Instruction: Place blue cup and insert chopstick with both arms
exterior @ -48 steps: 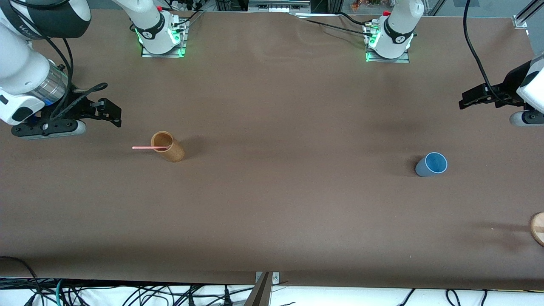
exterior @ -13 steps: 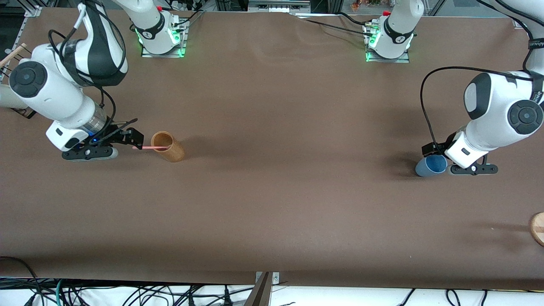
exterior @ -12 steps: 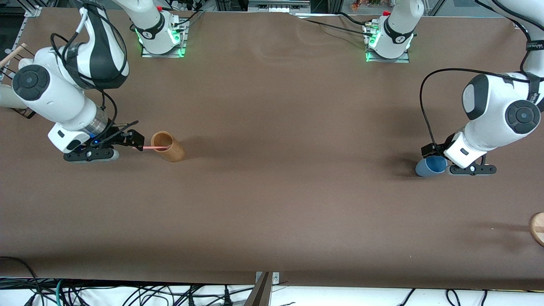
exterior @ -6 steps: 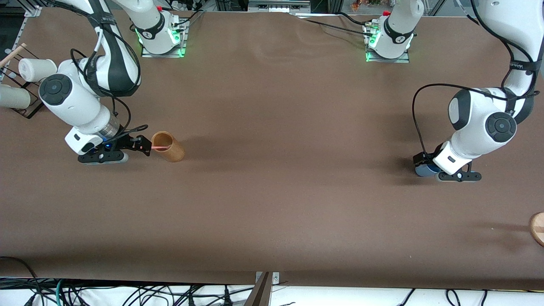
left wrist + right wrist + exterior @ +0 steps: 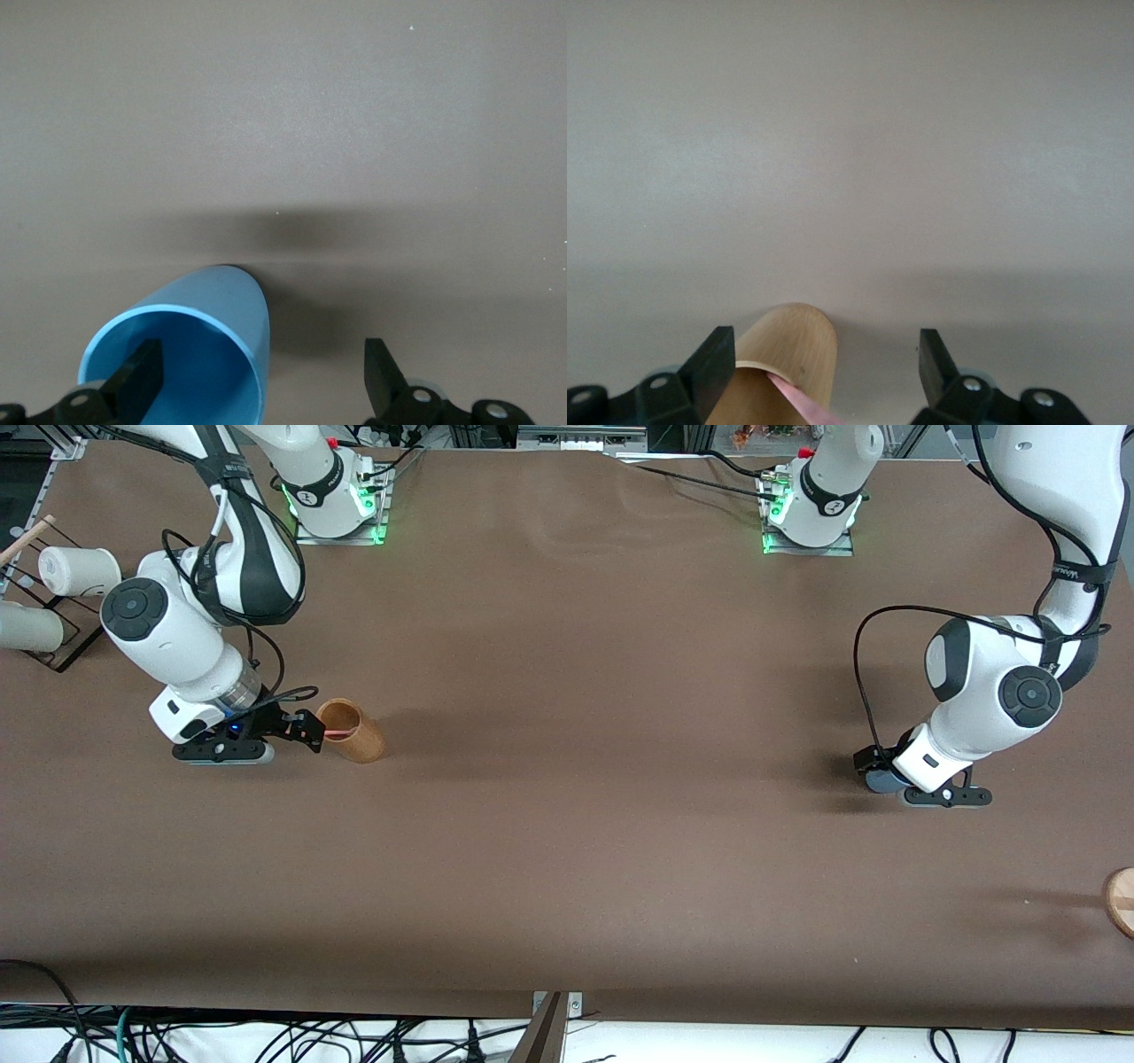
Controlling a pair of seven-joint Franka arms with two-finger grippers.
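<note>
brown table (image 5: 567, 824) carries everything we see. our left gripper (image 5: 261, 385) is down at the blue cup (image 5: 190, 350), which stands toward the left arm's end of the table. in the left wrist view one finger (image 5: 137, 381) sits inside the cup's mouth and the other finger (image 5: 381, 381) stands clear outside it, so the cup wall lies between wide-open jaws, with nothing clamped. in the front view only a sliver of the cup (image 5: 879, 781) shows beside the arm's wrist.

our right gripper (image 5: 824, 372) is low at the wooden cup (image 5: 784, 367), toward the right arm's end of the table. the chopstick (image 5: 802, 403) rests with one end in that wooden cup's mouth and the other end pointing out toward the gripper. in the right wrist view both fingers stand wide apart, with the cup's mouth and the pink stick between them, neither finger touching the stick. from the front camera we see the chopstick (image 5: 337, 732) as a short pink stretch between the gripper (image 5: 306, 731) and the wooden cup (image 5: 353, 731).

white cups (image 5: 75, 571) lie on a rack at the table edge at the right arm's end, well apart from the rest.
</note>
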